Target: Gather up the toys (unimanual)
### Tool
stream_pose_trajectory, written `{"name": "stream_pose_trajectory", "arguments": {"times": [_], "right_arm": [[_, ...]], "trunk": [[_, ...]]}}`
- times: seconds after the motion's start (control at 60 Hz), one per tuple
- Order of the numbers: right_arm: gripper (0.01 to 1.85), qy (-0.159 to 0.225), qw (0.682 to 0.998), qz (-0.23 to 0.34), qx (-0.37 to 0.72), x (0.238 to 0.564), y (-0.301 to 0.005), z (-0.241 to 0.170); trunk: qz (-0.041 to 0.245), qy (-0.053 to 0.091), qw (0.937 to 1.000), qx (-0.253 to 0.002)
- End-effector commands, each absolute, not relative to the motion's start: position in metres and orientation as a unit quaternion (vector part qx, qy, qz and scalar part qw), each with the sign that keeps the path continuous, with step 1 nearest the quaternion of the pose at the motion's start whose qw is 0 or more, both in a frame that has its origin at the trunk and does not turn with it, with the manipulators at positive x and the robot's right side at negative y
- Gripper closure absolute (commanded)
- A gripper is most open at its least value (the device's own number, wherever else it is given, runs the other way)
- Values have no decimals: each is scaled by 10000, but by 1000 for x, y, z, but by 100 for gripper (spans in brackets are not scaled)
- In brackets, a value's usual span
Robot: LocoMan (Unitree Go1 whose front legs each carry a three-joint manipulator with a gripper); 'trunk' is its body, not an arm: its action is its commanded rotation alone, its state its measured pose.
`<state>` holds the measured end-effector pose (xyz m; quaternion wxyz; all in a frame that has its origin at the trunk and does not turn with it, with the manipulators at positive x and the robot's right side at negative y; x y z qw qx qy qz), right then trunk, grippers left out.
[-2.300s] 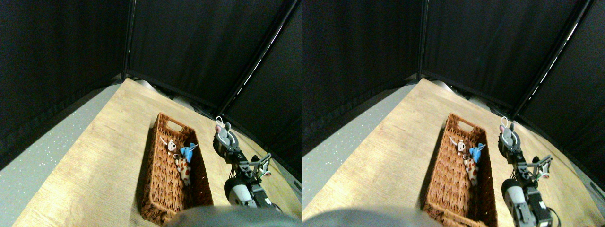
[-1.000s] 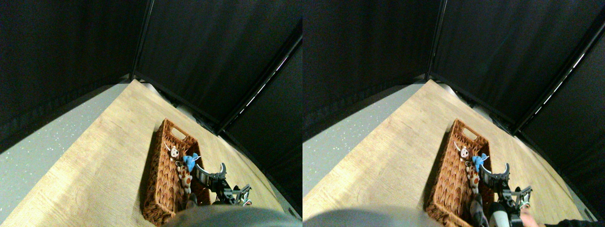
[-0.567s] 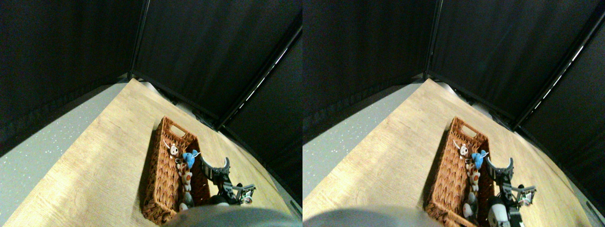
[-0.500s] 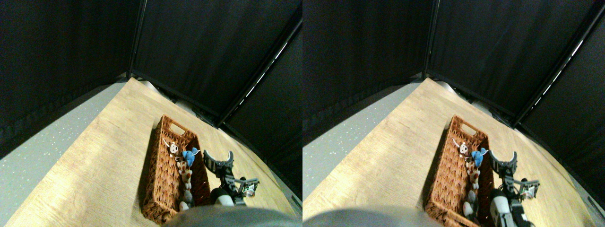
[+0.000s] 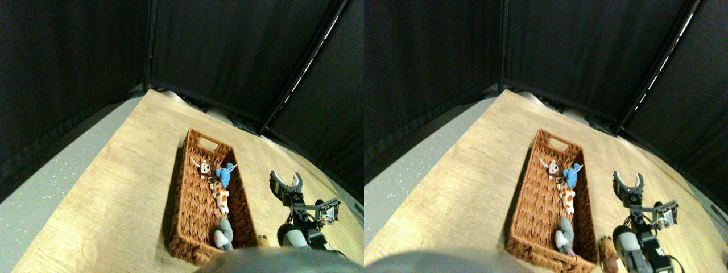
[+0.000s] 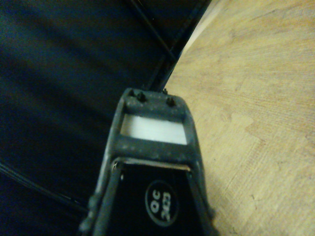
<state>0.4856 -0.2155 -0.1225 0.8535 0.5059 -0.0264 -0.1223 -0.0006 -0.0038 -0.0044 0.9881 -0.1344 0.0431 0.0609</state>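
Since the earlier frames the gripper [image 5: 286,181] let the grey toy [image 5: 223,235] go into the basket [image 5: 193,210] and pulled off to the basket's right; jaws are spread apart, holding nothing, over bare table [image 5: 114,187]. Grey toy lies at the basket's near end; blue toy [image 5: 223,176], white-and-orange toy [image 5: 220,197] and a small white-faced one [image 5: 203,167] sit further up inside. A brown toy [image 5: 263,240] peeks out just outside the basket's near right corner, well below and behind the jaws. Risk: it's half hidden at the frame edge, tight against the wicker, so a reach back could clip the basket wall or miss the grab.
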Motion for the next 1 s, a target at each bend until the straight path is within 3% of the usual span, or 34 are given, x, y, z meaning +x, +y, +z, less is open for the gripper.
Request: {"name": "stream_pose_trajectory", "arguments": {"times": [0.017, 0.233, 0.383, 0.667, 0.817, 1.0], "right_arm": [[143, -403, 8388, -964, 5344, 486, -234, -118], [146, 211, 8155, -898, 5714, 473, -235, -140], [147, 578, 8187, -728, 5666, 473, -240, -148], [144, 908, 8099, -876, 5729, 454, -238, -157], [128, 963, 8130, -1155, 5625, 435, -234, -164], [138, 1050, 7876, -1183, 5955, 424, -234, -188]], "trunk": [[388, 481, 9902, -1250], [362, 518, 9901, -1251], [355, 528, 9899, -1265], [381, 510, 9895, -1296], [414, 513, 9889, -1334], [442, 533, 9883, -1362]]}}
